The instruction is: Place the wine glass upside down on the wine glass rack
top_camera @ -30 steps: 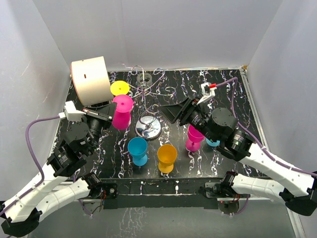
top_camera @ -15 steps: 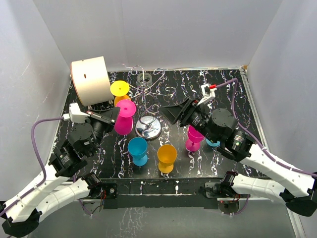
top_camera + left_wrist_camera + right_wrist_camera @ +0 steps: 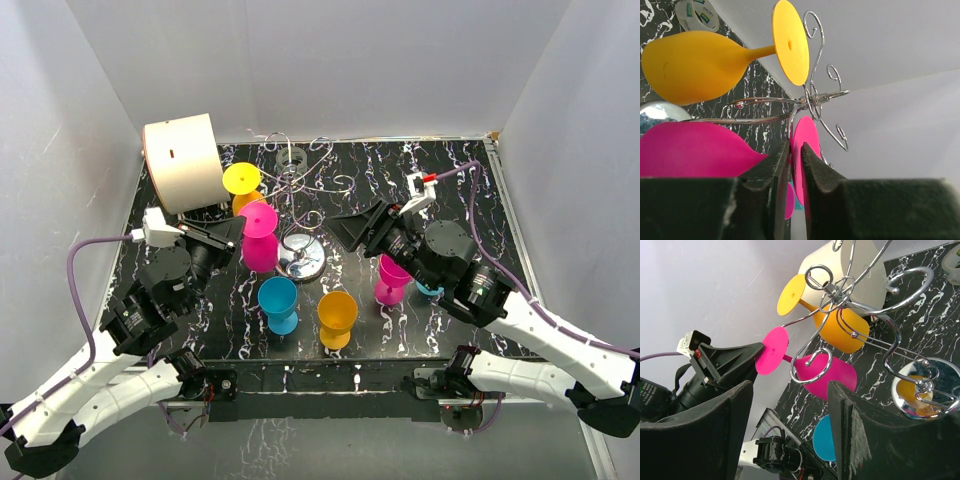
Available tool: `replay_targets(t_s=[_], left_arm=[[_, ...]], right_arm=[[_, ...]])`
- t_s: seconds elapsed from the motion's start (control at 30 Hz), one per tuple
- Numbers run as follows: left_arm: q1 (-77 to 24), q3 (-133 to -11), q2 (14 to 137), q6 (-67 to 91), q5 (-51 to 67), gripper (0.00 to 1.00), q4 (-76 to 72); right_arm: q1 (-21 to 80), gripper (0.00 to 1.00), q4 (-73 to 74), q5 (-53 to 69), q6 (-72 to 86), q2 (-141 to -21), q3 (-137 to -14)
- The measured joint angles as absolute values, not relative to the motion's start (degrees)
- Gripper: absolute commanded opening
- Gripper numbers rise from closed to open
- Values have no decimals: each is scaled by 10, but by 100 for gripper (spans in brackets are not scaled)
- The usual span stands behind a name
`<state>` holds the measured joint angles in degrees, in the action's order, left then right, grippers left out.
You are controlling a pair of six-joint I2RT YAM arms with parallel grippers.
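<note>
My left gripper (image 3: 236, 229) is just opening around the round foot of a pink wine glass (image 3: 261, 243), which hangs upside down on the wine glass rack (image 3: 302, 176). The rack's chrome base (image 3: 300, 257) is behind the blue and orange glasses. In the left wrist view my gripper (image 3: 796, 155) is slightly open around the foot of the glass (image 3: 809, 142), close under the rack's wire scrolls (image 3: 812, 97). A yellow glass (image 3: 242, 181) hangs upside down on the rack. My right gripper (image 3: 350, 232) is open and empty right of the rack. Its wrist view shows the pink glass (image 3: 827, 375) behind a scroll arm (image 3: 812, 367).
A white cylinder (image 3: 183, 160) lies at the back left. A blue glass (image 3: 278, 303), an orange glass (image 3: 337, 318) and another pink glass (image 3: 392, 278) stand upright in front. A tape roll (image 3: 291, 157) lies behind the rack.
My left gripper has carried the pink glass to the right and a little nearer, closer to the rack's post. The right arm has barely shifted.
</note>
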<state>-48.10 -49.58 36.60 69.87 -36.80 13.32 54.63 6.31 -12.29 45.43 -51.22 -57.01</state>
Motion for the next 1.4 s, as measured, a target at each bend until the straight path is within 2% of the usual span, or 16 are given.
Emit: replay_targets(t_s=[0.13,0.2,0.37,0.47,0.8,0.87,0.93,1.07,1.2,1.3,1.4], left_arm=[[-481,-496,367,701,-366,26,145],[-481,-496,369,701,-364,33,150],[-481,-496,369,695,-359,61,162],[-481,-496,366,688,-357,70,170],[-481,-535,336,637,-359,75,231],[-481,-545,324,610,-362,82,245],[-481,-564,312,555,-363,85,256],[-481,-637,312,432,-346,86,260],[-481,-705,318,305,-303,88,246],[-481,-717,324,239,-273,98,239],[-481,-717,336,195,-249,99,237]], right_arm=[[546,61,66,-128,456,-509,-564],[546,61,71,-132,456,-509,-564],[546,61,89,-147,456,-509,-564],[546,61,106,-165,457,-509,-564],[546,61,211,-260,454,-491,-564],[546,60,242,-280,453,-490,-564],[546,60,285,-302,455,-493,-564],[546,57,378,-336,466,-516,-570],[546,50,459,-355,493,-553,-586],[546,43,503,-360,516,-576,-592],[546,41,540,-361,541,-604,-598]])
